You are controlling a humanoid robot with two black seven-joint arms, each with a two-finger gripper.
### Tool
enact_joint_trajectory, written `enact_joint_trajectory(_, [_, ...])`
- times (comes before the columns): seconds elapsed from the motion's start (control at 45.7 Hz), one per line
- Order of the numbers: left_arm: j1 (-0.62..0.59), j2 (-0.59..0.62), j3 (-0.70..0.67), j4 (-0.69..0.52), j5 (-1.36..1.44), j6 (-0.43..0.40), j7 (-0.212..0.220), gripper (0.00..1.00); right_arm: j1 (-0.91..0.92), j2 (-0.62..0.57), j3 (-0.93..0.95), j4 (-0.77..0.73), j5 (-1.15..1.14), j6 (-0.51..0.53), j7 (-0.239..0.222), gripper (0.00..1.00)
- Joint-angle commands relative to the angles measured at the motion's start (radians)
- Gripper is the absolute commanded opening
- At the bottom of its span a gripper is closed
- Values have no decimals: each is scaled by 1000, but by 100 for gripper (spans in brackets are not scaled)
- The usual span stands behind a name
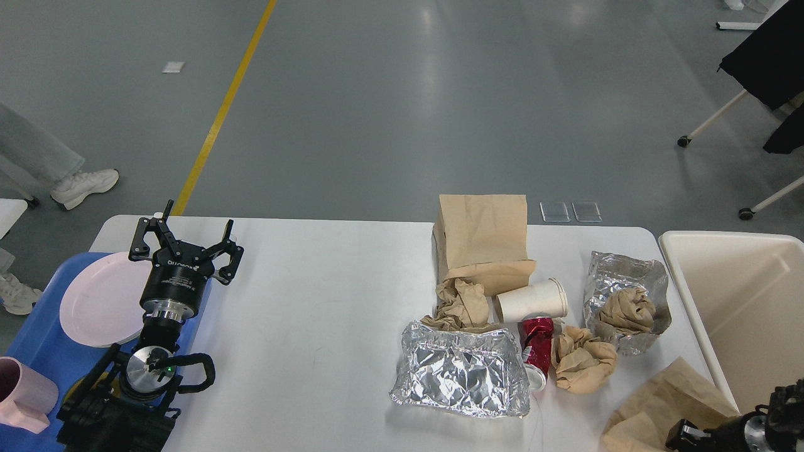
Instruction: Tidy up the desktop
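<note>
On grey floor, white desktop [314, 301]; scattered litter

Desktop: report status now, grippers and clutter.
Left gripper open, empty, above the blue tray edge. Right gripper low at the corner, state unclear. Desktop uncleared: paper bags, foil, cup, can beside the bin.

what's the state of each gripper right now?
Left gripper: open, empty, hovering by the pink plate.
Right gripper: cannot tell; only partly in frame, against the flat brown paper bag.
</note>
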State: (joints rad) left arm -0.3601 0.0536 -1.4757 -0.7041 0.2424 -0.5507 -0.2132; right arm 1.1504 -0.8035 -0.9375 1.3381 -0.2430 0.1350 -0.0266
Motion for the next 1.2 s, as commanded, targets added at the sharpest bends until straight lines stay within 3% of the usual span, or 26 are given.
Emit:
enact_joint_trajectory(0.0, [0, 0, 0, 0, 0, 0, 0, 96, 179, -144, -81, 130, -4, 103, -24, 0])
enact_joint_trajectory(0.241, [0, 0, 0, 0, 0, 0, 0, 96, 629, -146, -455, 220, 1, 212, -35, 0])
enact_joint_trajectory(0.438, [1, 0, 0, 0, 0, 0, 0, 96, 975, -39, -699, 250, 13, 370, -33, 0])
enact_joint_trajectory(0.57, [1, 0, 0, 0, 0, 0, 0, 96, 1111, 30, -771, 266, 83, 414, -33, 0])
enact_joint_trajectory(0.789, [0, -1, 0, 0, 0, 0, 2, 96, 1125, 52, -788, 259, 113, 384, -33, 0])
enact_joint_trajectory(0.942, [0, 0, 0, 0, 0, 0, 1, 96, 1082, -5, -791, 208, 119, 206, -35, 0])
enact_joint_trajectory(1.051, [0, -1, 0, 0, 0, 0, 1, 96, 950, -77, -750, 86, 125, 152, -36, 0])
enact_joint_trajectory(1.183, [1, -1, 0, 0, 0, 0, 0, 96, 722, -143, -635, -178, 125, 149, -35, 0])
